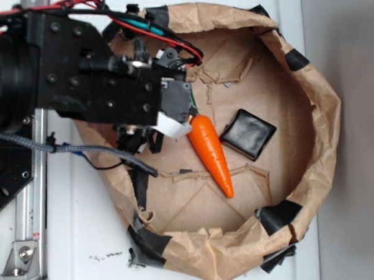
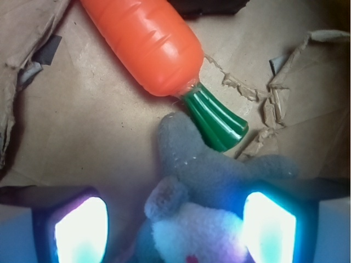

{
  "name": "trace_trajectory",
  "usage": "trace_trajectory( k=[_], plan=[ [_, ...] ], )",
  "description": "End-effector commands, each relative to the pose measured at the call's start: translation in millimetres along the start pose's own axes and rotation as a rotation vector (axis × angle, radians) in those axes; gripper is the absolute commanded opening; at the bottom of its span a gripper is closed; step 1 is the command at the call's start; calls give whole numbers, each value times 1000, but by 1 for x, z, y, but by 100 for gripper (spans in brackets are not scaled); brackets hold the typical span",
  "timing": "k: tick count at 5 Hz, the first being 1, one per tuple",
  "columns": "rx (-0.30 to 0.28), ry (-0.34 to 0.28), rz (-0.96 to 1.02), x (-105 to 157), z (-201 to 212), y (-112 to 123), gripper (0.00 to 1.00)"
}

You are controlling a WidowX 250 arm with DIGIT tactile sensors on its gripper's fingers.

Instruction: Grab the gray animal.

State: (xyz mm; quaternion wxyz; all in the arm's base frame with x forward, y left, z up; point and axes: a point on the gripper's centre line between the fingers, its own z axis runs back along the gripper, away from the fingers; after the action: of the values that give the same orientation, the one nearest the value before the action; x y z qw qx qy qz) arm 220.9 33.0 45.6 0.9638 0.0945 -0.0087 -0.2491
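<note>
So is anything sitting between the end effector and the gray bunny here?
Nothing visible does. In the wrist view the gray bunny already lies between the open end effector's two lit fingers. The carrot's green top touches the bunny's far end, beyond the fingers, not between them. In the exterior view the arm hides the bunny.

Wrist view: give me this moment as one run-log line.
phase: pre-grasp | gripper: open, pads either side of gray bunny | not closed yet | carrot: green top touches bunny | black pad: apart
</note>
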Motion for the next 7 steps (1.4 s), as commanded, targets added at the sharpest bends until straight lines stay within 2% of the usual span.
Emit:
trace_trajectory(
  k=[1, 2, 3, 5, 6, 7],
  plan=[
    [17, -20, 12, 0, 5, 5, 100],
    [-36, -51, 4, -9, -18, 16, 100],
    [-17, -50, 19, -10, -23, 19, 0],
    [-13, -85, 5, -4, -3, 15, 0],
    [-25, -137, 18, 11, 21, 8, 0],
    [-89, -258, 30, 50, 79, -4, 0]
  ],
)
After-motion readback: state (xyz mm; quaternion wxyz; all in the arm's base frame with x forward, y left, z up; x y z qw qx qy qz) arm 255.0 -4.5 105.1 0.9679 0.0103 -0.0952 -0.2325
